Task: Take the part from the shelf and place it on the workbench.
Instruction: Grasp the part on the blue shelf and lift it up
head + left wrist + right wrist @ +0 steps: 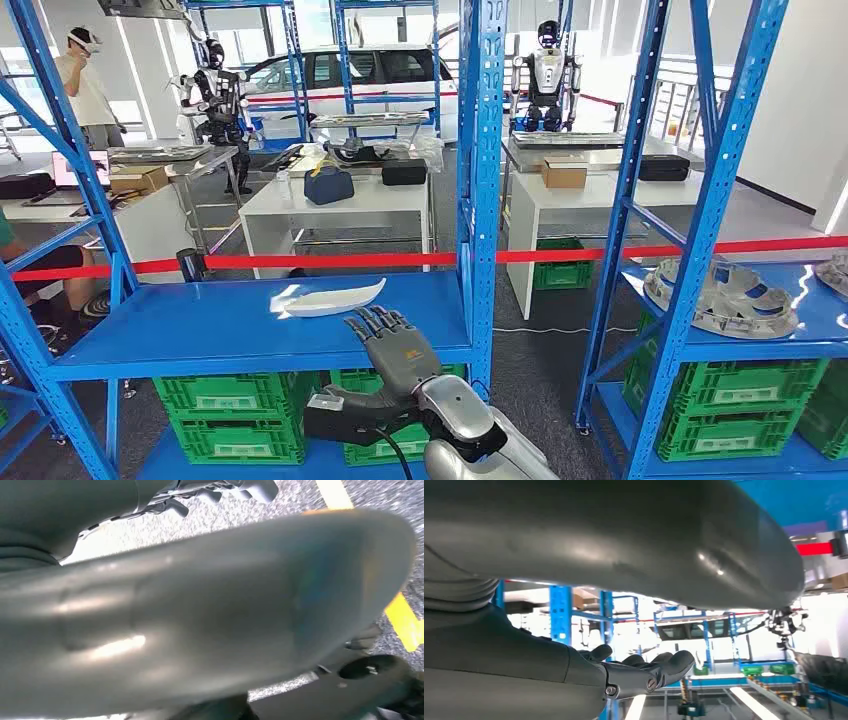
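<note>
Reaching up from below in the head view, the right robot hand (390,345) is raised in front of the blue shelf (160,335), its dark fingers spread apart with nothing between them; the right wrist view shows the same thing, the fingertips (676,661) fanned out in open air with only distant racking behind them. It looks posed this way to come at the part from the shelf's front edge, palm ready to slide under or close over it, so I judge the step in hand to be the approach, with the grasp not yet made. That shelf is the broadest thing here, a flat blue board at about the hand's height, which gives an unobstructed reach from the front. On it lies the part (330,298), a pale, shallow, boat-shaped piece resting flat near the middle of the board, just beyond the fingertips and apart from them. Lying low and open side up, it probably needs the fingers to hook its near rim. Green crates (230,415) sit on the lower level beneath, out of the way. As for the left robot hand (220,490), its wrist view is blurred, looking down at speckled floor, and I cannot tell whether its fingers are apart or together.
</note>
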